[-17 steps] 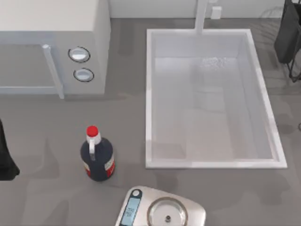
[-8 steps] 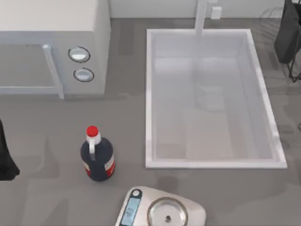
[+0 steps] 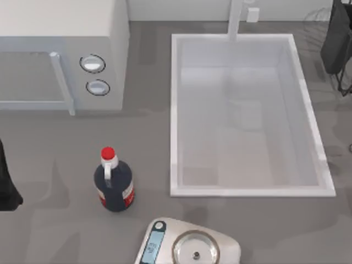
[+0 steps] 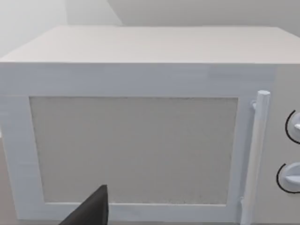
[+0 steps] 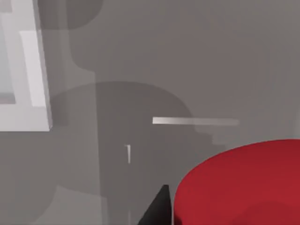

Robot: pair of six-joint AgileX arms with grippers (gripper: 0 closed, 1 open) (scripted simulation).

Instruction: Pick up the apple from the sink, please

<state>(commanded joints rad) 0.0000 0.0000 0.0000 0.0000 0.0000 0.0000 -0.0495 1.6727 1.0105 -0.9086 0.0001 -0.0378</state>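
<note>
Counting one sink (image 3: 173, 115), one apple (image 5: 243, 185)

sink (image 3: 173, 115): smooth white rim with a soft sheen, pale grey inside, faintly reflective floor
apple (image 5: 243, 187): plain bright red, smooth and matt
table (image 3: 60, 159): flat grey top, matt, with soft shadows
microwave (image 3: 118, 49): white casing like painted plastic, matt; door panel in the left wrist view is finely speckled grey
microwave knobs (image 3: 92, 63): pale, glossy, ringed in dark
bottle (image 3: 114, 187): dark glossy body like glass, red cap, red label
scale (image 3: 190, 247): brushed silvery metal look, with a shiny round plate
</note>
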